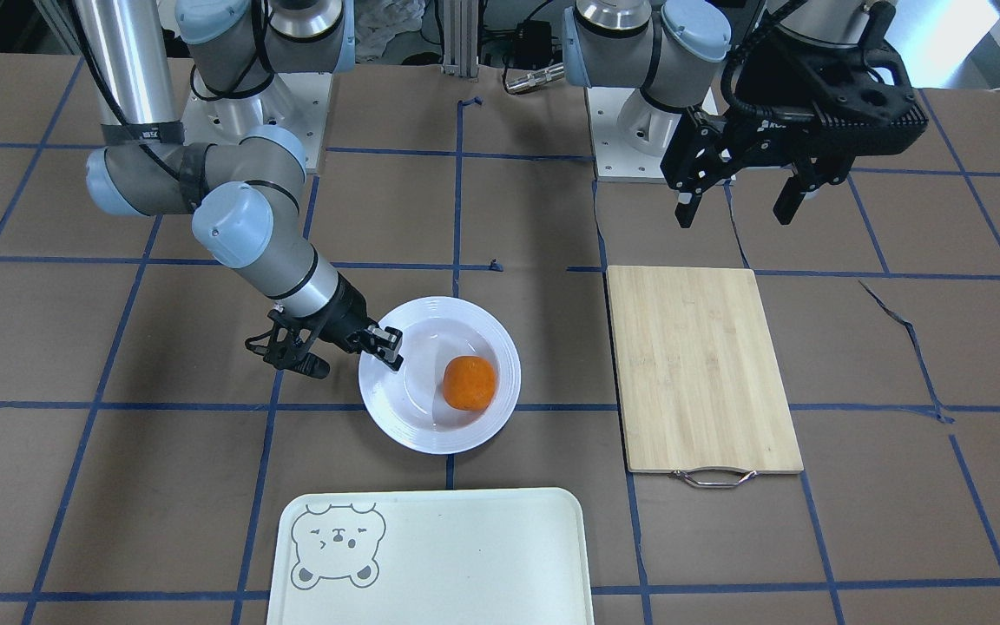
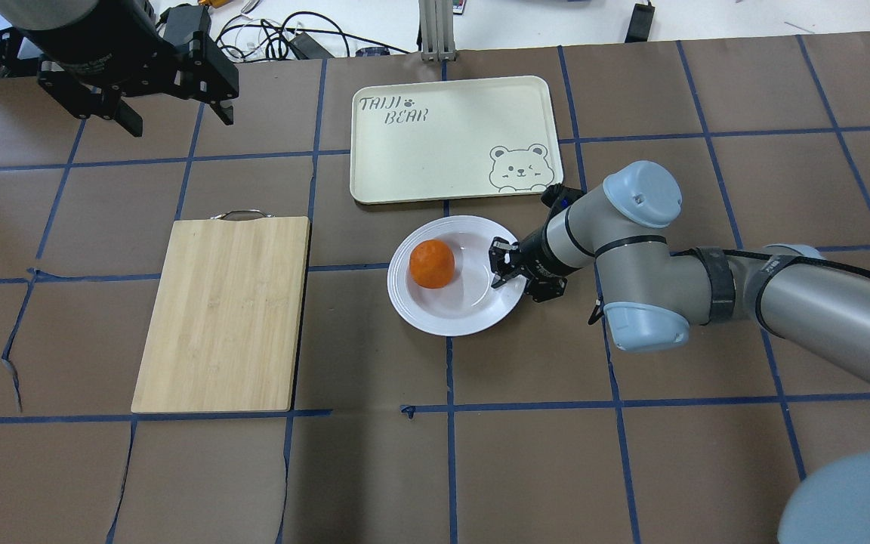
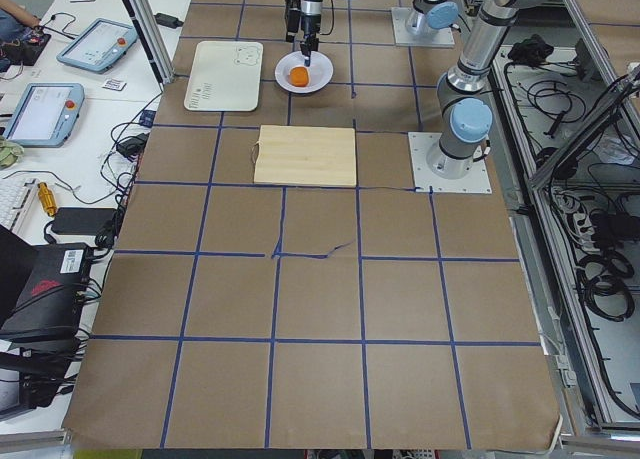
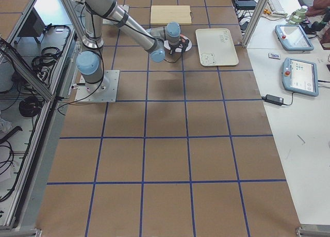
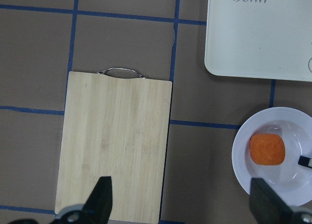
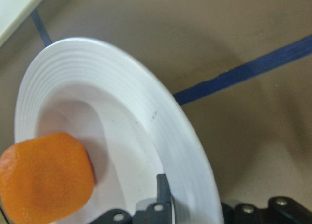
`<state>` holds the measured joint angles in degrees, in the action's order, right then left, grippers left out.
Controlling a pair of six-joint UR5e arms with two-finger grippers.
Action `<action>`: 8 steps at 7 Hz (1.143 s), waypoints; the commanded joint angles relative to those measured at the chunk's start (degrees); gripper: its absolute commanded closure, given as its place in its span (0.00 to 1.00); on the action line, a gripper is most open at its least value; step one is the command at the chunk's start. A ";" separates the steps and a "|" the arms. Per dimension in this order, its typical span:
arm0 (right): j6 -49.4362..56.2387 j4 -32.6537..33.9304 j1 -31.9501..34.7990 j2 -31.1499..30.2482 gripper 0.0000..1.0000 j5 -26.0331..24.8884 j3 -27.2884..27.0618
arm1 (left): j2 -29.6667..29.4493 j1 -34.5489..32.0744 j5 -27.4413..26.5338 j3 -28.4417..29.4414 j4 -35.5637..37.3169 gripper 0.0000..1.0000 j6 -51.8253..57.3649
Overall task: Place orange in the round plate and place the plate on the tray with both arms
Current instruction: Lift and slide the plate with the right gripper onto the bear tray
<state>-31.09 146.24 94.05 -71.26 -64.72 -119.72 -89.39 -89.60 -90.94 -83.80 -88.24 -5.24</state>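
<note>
The orange (image 1: 469, 383) (image 2: 432, 264) lies inside the white round plate (image 1: 439, 443) (image 2: 442, 325), which rests flat on the table just short of the tray (image 1: 465, 564) (image 2: 435, 151). My right gripper (image 1: 354, 358) (image 2: 519, 278) is low at the plate's edge on the robot's right. It is nearly closed and straddles the rim: one finger (image 6: 162, 194) is over the inner slope and the other is outside on the table. My left gripper (image 1: 734, 204) (image 5: 183, 204) hangs open and holds nothing, high above the table near its base and far from the plate. The tray holds nothing.
A bamboo cutting board (image 1: 700, 365) (image 2: 227, 310) with a metal handle lies between the left gripper and the plate. Brown paper with blue tape lines covers the table. Cables and devices sit beyond the table's far edge.
</note>
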 commanded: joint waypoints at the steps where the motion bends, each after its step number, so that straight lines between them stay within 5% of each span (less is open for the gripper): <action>1: -0.64 -7.78 -0.09 -1.42 0.89 -1.45 8.41 | 0.00 0.04 0.06 0.04 0.00 0.00 0.05; 3: -0.63 -8.43 -0.70 0.76 0.89 -1.64 15.36 | 0.00 -0.14 0.06 -0.05 0.00 0.00 -0.04; 6: -1.69 -8.25 -1.67 13.30 0.89 -1.56 33.10 | 0.00 -0.31 -0.02 -0.14 0.00 0.00 -0.04; 8: -1.60 -3.10 -1.67 20.52 0.89 -0.68 36.83 | -0.08 -0.14 0.06 -0.14 0.00 0.00 -0.04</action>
<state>-32.74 139.86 92.41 -54.98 -65.88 -85.39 -89.45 -89.79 -90.90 -83.92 -88.24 -5.27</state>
